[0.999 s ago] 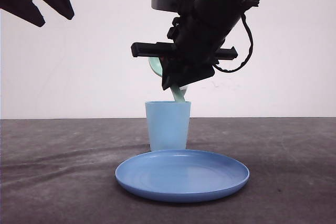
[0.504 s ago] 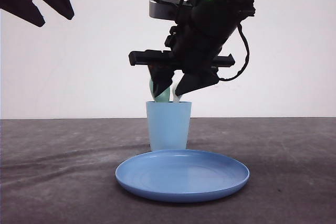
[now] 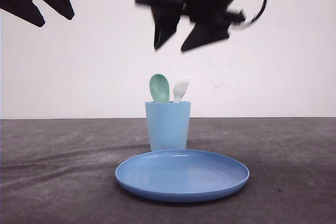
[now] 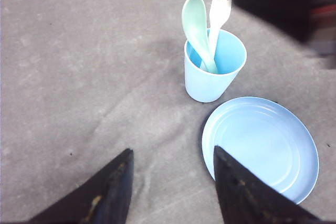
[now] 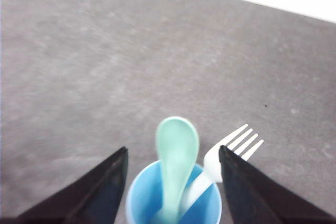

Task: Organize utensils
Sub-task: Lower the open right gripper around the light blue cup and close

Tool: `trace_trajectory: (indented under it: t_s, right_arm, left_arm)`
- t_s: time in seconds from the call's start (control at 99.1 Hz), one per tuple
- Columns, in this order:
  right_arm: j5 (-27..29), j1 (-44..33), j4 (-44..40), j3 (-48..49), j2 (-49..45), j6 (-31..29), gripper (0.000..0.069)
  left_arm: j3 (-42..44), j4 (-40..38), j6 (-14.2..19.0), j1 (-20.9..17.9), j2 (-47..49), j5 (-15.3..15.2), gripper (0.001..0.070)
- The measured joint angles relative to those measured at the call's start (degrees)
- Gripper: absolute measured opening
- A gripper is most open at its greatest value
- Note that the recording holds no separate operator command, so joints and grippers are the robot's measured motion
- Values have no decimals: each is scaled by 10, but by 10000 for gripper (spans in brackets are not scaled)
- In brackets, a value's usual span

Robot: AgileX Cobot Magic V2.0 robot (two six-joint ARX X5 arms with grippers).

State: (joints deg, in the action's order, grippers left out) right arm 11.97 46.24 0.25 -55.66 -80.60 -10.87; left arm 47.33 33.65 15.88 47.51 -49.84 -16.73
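Observation:
The mint-green spoon (image 3: 159, 88) and the white fork (image 3: 181, 88) stand upright in the light blue cup (image 3: 168, 125), bowl and tines sticking out above the rim. In the right wrist view the spoon (image 5: 177, 153) and fork (image 5: 231, 148) lean inside the cup (image 5: 140, 198). My right gripper (image 3: 171, 49) hangs open well above the cup, holding nothing. My left gripper (image 4: 173, 151) is open and empty, high at the left, over bare table beside the plate; the left wrist view also takes in the spoon (image 4: 195, 22), fork (image 4: 220, 4) and cup (image 4: 207, 85).
A round blue plate (image 3: 182, 174) lies just in front of the cup, with nothing on it. The dark grey table (image 3: 58, 171) spreads bare to either side. A white wall stands behind.
My right gripper opened, let go of the spoon into the cup beside the fork, and rose clear above the cup. The left arm stayed still.

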Motion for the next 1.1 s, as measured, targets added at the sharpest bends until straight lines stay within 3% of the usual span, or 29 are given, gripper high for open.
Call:
trace_trajectory:
  t_s: [0.071,0.192,0.262,0.414,0.595,1.1]
  right_arm:
    - [-5,10,-39,0,33,-3,389]
    - [-6,23,-101,0,73,-25,598]
    - [-7,29,-133,-1,80,-43,682]
    - [-16,29,-207,-1,70,-92,681]
    - [-15,31,-227,-1,34,-136,681]
    - [-33,12,-156,-1,-92,-162,681]
  left_arm:
    - [0,0,0,0,0,0,279]
    - [0,0,0,0,0,0,279]
    - [0,-1,0,0,0,0,279]
    - [0,-1,0,0,0,0,279]
    - [0,-1,0,0,0,0,279]
    - [0,0,0,0,0,0,279]
